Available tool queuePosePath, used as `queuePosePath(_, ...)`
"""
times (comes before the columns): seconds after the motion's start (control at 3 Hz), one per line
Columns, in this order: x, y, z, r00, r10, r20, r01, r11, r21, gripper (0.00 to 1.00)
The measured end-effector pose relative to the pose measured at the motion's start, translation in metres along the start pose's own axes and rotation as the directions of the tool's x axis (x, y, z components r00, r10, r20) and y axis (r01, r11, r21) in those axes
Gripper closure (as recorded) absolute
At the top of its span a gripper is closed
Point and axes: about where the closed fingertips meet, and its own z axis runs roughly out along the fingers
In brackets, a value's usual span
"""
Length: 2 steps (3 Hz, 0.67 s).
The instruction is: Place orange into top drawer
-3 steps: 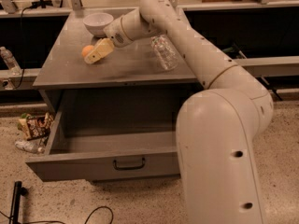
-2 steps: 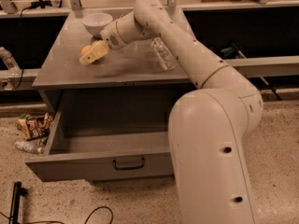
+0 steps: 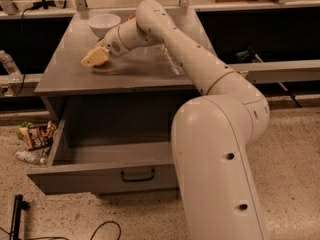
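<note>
The top drawer (image 3: 95, 178) is pulled open below the grey counter, with its dark handle (image 3: 137, 175) on the front panel. The inside looks bare. My gripper (image 3: 95, 57) is low over the left part of the counter top (image 3: 65, 79), just in front of the white bowl (image 3: 104, 24). It is well behind and above the open drawer. I see no orange; it may be hidden at the gripper or behind the arm. A bit of red (image 3: 132, 18) shows behind the arm near the bowl.
A clear plastic bottle (image 3: 172, 61) lies on the counter partly hidden by the arm. Snack bags (image 3: 36, 134) lie on the floor left of the drawer. Another bottle (image 3: 9, 66) stands on the left ledge. Cables run along the floor in front.
The arm and gripper have shifted slightly to the left over the counter. The drawer stays open as before.
</note>
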Motion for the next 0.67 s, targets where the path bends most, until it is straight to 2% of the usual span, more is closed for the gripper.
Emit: queuePosePath(0.67, 0.0142, -0.0011, 0.0042, 0.999, 0.030, -0.009, -0.030, 0.9995, 0.001, 0.83)
